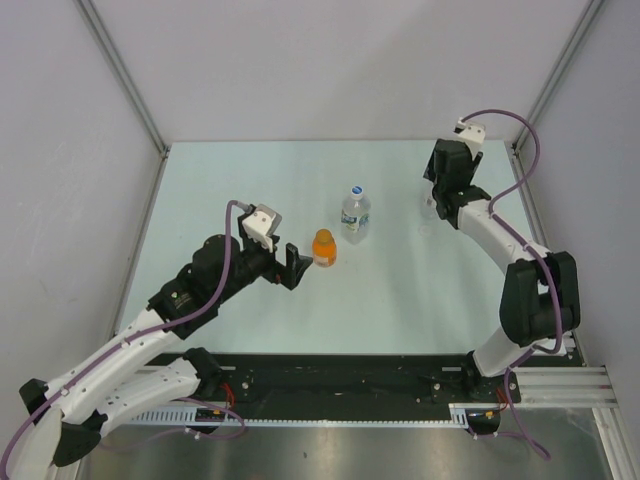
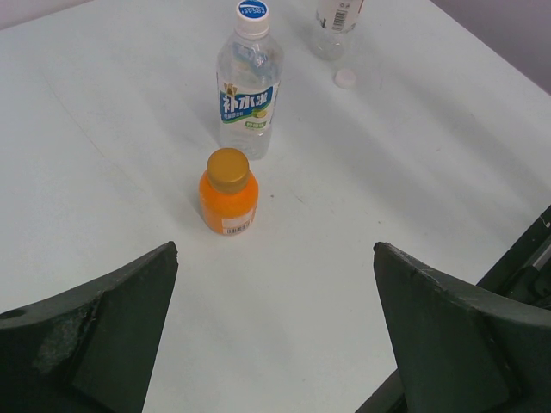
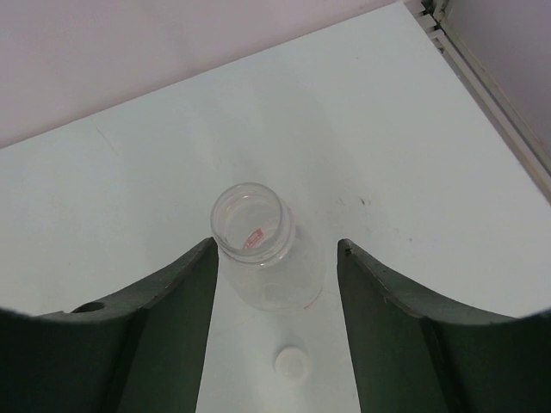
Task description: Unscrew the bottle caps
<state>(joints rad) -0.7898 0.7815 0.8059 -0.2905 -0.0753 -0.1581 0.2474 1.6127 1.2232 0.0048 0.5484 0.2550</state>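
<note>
Far right of table: slim clear bottle (image 3: 267, 275) upright, mouth open; its whitish cap (image 3: 290, 362) lies flat on the table just beside the base, on the near side in the right wrist view
Right gripper (image 3: 277, 245): released, jaws parted and straddling the slim bottle's neck; clear gap on one side, other finger very near the shoulder, contact cannot be told
Mid table: orange bottle (image 2: 229, 202) upright, orange cap (image 2: 227, 169) still on
Behind it: blue-label bottle (image 2: 248, 95) upright, white cap with blue mark (image 2: 252, 12) still on; near the orange one, not touching
Left gripper (image 2: 275, 247): spread wide, empty, aimed at the orange bottle, short of it
Progress guess: one cap of three off
Risk 1: the slim bottle looks light and is uncapped; a finger catching the neck as the arm lifts would tip it
Risk 2: loose cap sits under the right gripper; a sweep could flick it away
Risk 3: the orange bottle is squat; a twist without a firm hold would spin the whole bottle
Risk 4: overshoot by the left arm bumps the blue-label bottle
Surface: table (image 1: 230, 190), pale, smooth, matte, likely slippery for plastic
Room: plain grey-white walls (image 1: 300, 60), metal frame posts (image 1: 120, 70) at the corners
</note>
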